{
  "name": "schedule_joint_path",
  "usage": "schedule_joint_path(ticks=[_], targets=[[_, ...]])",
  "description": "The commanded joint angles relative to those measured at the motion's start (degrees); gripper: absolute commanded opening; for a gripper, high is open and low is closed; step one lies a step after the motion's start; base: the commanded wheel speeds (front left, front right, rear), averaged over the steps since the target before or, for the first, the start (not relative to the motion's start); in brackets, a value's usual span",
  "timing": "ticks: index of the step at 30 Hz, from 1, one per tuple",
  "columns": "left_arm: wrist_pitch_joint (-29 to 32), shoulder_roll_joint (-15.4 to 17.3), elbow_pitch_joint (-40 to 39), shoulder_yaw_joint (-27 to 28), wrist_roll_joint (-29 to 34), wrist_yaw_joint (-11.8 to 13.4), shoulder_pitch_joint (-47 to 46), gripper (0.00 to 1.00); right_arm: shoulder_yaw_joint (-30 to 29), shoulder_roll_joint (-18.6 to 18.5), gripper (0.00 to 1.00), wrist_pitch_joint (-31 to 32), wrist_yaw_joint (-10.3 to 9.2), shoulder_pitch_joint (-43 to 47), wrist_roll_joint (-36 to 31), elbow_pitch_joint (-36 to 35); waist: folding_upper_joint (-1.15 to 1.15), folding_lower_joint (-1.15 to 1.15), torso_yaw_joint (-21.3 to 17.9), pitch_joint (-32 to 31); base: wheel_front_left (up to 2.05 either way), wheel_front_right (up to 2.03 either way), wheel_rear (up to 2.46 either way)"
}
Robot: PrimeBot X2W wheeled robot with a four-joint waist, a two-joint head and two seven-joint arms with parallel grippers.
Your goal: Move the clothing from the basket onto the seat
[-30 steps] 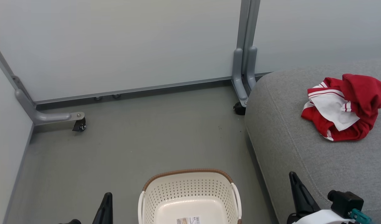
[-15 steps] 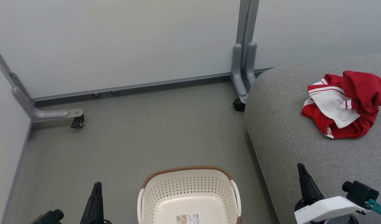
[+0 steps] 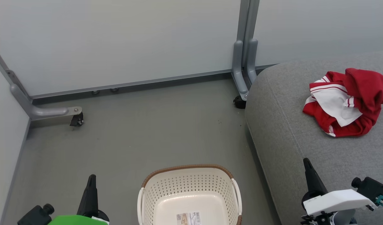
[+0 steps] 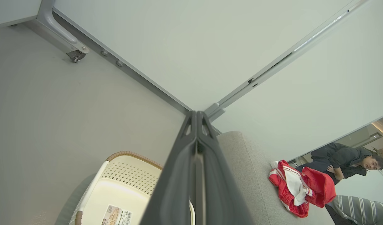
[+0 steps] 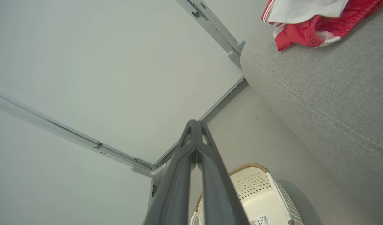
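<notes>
The red and white clothing [image 3: 344,103] lies in a crumpled heap on the grey seat [image 3: 291,140] at the right; it also shows as clothing [image 4: 299,192] and clothing [image 5: 304,18] in the wrist views. The cream basket [image 3: 189,197] stands on the floor at the bottom centre, with just a paper label on its bottom. My left gripper [image 3: 91,179] is shut and holds nothing, left of the basket. My right gripper [image 3: 306,162] is shut and holds nothing, over the seat's front part, well short of the clothing.
Pale partition walls [image 3: 116,40] on grey feet with castors [image 3: 77,120] enclose the grey floor [image 3: 132,140] at the back and left. A person [image 4: 348,157] leans beyond the seat in the left wrist view, near a striped cushion [image 4: 363,209].
The whole head view has drifted, so the camera moved. Both grippers have shifted outward in it, the left one rising into view; both stayed shut. The clothing and basket have not moved.
</notes>
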Motion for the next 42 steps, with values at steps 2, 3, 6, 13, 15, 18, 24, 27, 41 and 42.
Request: schedule_joint_path(ticks=[2, 3, 6, 13, 15, 18, 24, 27, 41, 42], targets=[[0.61, 0.52, -0.26, 0.53, -2.64, -0.19, -2.12, 0.00, -0.50, -0.36, 0.00, 0.60, -0.03, -1.94, 2.72, -0.32, 0.00, 0.00, -0.04, 0.16, 0.00, 0.00, 0.00], [0.80, 0.53, -0.22, 0.62, -3.24, -0.19, -2.28, 0.00, -0.58, -0.37, 0.00, 0.72, -0.03, -2.05, 3.35, -0.27, 0.00, 0.00, -0.05, 0.21, 0.00, 0.00, 0.00], [1.32, 0.55, -0.05, 0.94, -5.35, -0.19, -2.76, 0.00, -0.90, -0.40, 0.00, 1.23, -0.04, -2.36, 5.48, -0.07, 0.00, 0.00, -0.08, 0.39, 0.00, 0.00, 0.00], [2.45, 0.57, 0.37, 1.67, -9.67, -0.21, -3.90, 0.00, -1.54, -0.45, 0.00, 2.37, -0.04, -3.26, 9.98, 0.28, 0.00, 0.00, -0.17, 0.78, 0.00, 0.00, 0.00], [2.74, 0.57, 0.52, 1.86, -10.83, -0.21, -4.17, 0.00, -1.74, -0.46, 0.00, 2.70, -0.04, -3.45, 11.21, 0.41, 0.00, 0.00, -0.19, 0.89, 0.00, 0.00, 0.00], [3.21, 0.57, 0.70, 2.13, -12.77, -0.22, -4.66, 0.00, -2.04, -0.47, 0.00, 3.14, -0.03, -3.91, 13.14, 0.55, 0.00, 0.00, -0.23, 1.07, 0.00, 0.00, 0.00], [4.14, 0.54, 1.09, 2.69, -16.15, -0.23, -5.54, 0.00, -2.63, -0.48, 0.00, 4.08, -0.03, -4.47, 16.64, 0.89, 0.00, 0.00, -0.30, 1.42, 0.00, 0.00, 0.00], [4.58, 0.53, 1.23, 3.00, -17.67, -0.24, -5.94, 0.00, -2.90, -0.48, 0.00, 4.53, -0.03, -4.87, 18.22, 0.99, 0.00, 0.00, -0.33, 1.58, 0.00, 0.00, 0.00], [6.57, 0.40, 1.93, 4.25, -24.70, -0.27, -7.75, 0.00, -4.17, -0.43, 0.00, 6.52, -0.03, -6.24, 25.47, 1.65, 0.00, 0.00, -0.50, 2.38, 0.00, 0.00, 0.00], [6.67, 0.39, 1.98, 4.33, -25.16, -0.27, -7.88, 0.00, -4.27, -0.42, 0.00, 6.68, -0.03, -6.32, 26.01, 1.70, 0.00, 0.00, -0.51, 2.45, 0.00, 0.00, 0.00]])
